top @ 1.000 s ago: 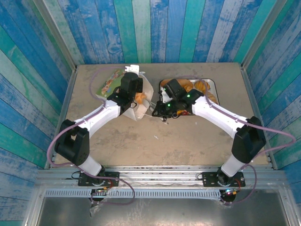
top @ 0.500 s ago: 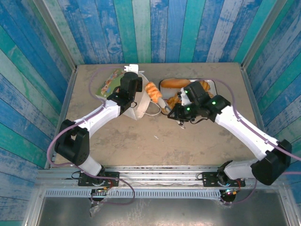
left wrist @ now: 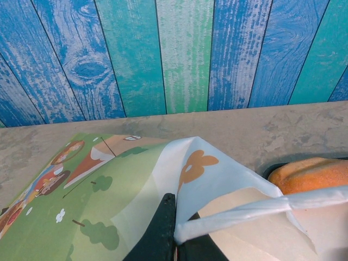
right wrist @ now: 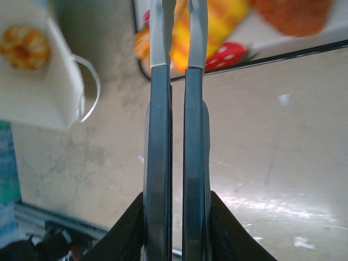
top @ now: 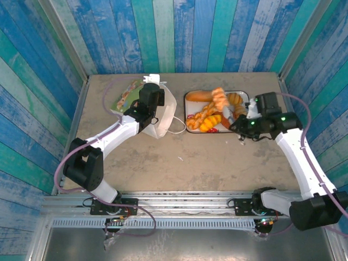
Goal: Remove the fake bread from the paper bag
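Note:
The white paper bag (top: 163,115) lies at the back left, mouth toward the tray. My left gripper (top: 151,104) is shut on the bag's rim (left wrist: 187,179) beside its white handle (left wrist: 255,209). My right gripper (top: 241,124) is shut on metal tongs (right wrist: 176,136). The tongs (top: 228,112) reach back-left and pinch a twisted braid of fake bread (top: 219,98) above the tray. Several more pastries (top: 205,118) lie in the tray. In the right wrist view a round ridged bun (right wrist: 24,46) sits inside the bag's mouth (right wrist: 38,92).
The strawberry-printed tray (top: 244,97) with its dark rim (right wrist: 293,53) stands at the back right. A green picture is printed on the left side of the bag (top: 126,97). Blue plank walls close the table on three sides. Bare tabletop (top: 185,163) spreads in front.
My right arm has swung right, carrying the tongs and the twisted braid from the bag's mouth to above the tray. The left arm has held the bag still.

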{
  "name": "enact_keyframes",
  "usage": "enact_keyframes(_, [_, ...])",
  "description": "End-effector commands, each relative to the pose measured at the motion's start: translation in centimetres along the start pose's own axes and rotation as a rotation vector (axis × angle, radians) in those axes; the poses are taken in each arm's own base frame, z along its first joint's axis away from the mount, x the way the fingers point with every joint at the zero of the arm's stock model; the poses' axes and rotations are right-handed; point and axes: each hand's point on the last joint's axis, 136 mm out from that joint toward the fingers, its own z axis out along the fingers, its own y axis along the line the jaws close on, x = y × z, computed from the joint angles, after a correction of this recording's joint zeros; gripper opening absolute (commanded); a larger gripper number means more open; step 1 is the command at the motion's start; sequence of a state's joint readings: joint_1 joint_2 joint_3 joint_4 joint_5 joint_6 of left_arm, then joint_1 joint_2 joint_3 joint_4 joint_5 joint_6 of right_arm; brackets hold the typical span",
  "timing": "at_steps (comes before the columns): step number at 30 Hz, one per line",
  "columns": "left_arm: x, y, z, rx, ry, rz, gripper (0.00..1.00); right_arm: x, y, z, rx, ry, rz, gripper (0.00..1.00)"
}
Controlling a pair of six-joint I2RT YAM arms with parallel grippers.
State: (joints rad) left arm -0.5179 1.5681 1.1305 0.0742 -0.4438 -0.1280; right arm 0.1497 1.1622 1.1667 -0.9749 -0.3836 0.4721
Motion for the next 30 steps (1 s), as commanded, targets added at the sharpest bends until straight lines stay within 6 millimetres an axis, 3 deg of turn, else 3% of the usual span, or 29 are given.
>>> enact_keyframes(1, [-1.3, -0.4, 0.0, 0.02, -0.028, -0.02, 0.0, -0.1, -2.1, -0.2, -0.006, 0.054, -0.045, 0.01])
enact_keyframes(12, [-1.3, -0.5, -0.5, 0.039, -0.027, -0.028, 0.0, -4.2, -7.0, -0.1, 0.088, 0.108, -0.056, 0.01])
enact_keyframes(20, [-1.4, -0.6, -0.5, 0.046, -0.031, -0.032, 0.0, -5.9, -7.8, -1.8, 0.164, 0.067, -0.072, 0.04])
enact_keyframes(30, [-1.7, -0.6, -0.8, 0.052, -0.044, -0.038, 0.0, -6.1, -8.4, -0.4, 0.155, 0.137, -0.056, 0.06])
